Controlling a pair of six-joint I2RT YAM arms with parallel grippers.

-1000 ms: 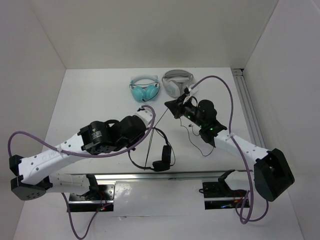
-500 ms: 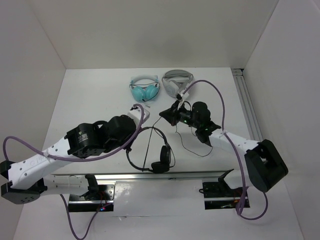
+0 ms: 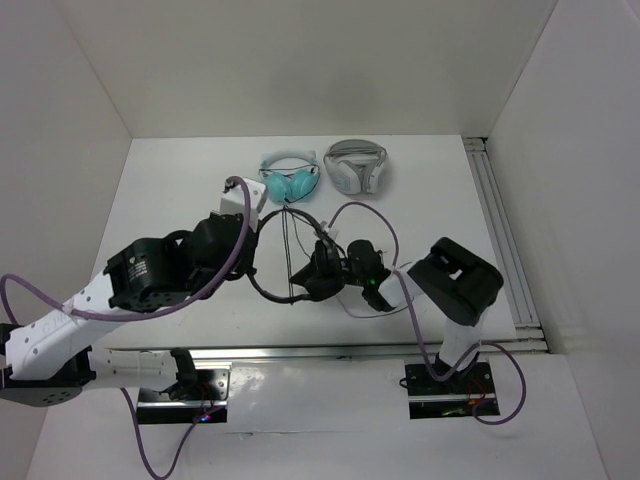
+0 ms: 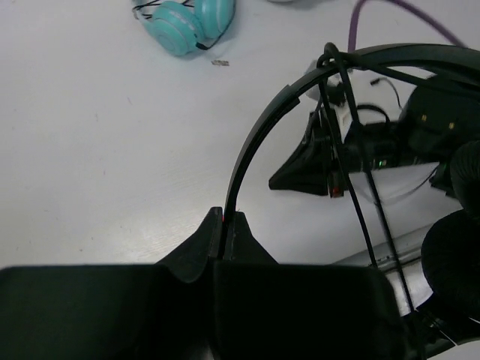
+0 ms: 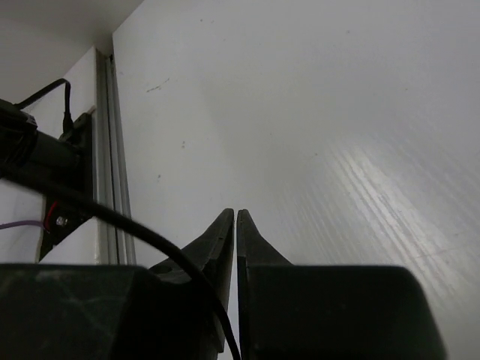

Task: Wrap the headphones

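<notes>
Headphones part-wrapped, band held in one claw

The left gripper [image 4: 225,219] is clamped on the thin band of the black headphones [image 4: 264,124], which arch up and away from it, ear pads off to its right. A couple of passes of cable [image 4: 352,187] cross the band, so winding looks begun, with more turns probably left. The right gripper [image 5: 235,216], just past the pads, shows a bare slit; whether it pinches anything I cannot tell.

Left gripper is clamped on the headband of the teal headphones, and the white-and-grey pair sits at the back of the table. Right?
No. The left gripper is clamped on the headband of the black headphones, not the teal headphones, which lie free at the back beside the white-and-grey pair. The left wrist view shows it.
</notes>
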